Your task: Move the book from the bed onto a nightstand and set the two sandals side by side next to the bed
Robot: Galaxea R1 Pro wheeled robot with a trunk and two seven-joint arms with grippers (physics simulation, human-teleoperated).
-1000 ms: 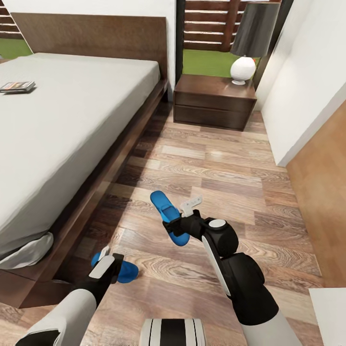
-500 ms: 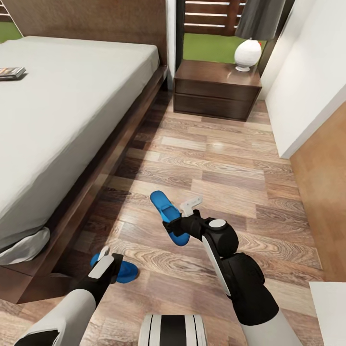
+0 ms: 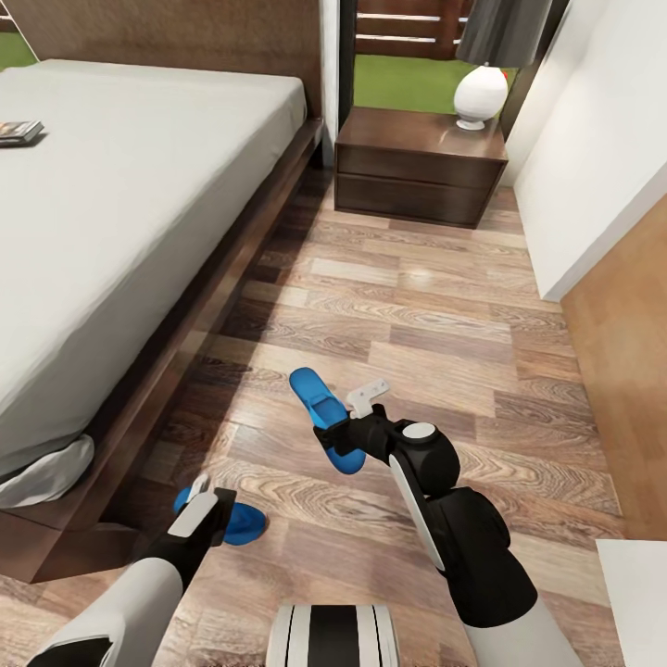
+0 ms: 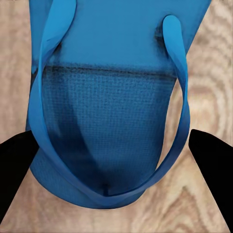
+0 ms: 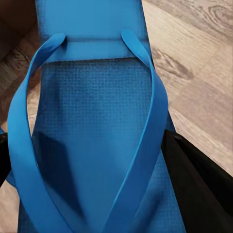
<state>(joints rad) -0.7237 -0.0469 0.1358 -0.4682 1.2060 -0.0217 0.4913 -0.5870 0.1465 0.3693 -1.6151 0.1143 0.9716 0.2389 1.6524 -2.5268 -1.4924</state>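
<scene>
Right sandal: my right gripper holds one blue sandal above the floor, its toe pointing back toward me (a finger presses its edge).
Left sandal: my left gripper is closed around the second sandal, low, near the bed frame.
Book: the book lies on the mattress, far ahead-left of my left gripper.
Nightstand: the nightstand is far ahead of my right gripper, a lamp on it.
</scene>
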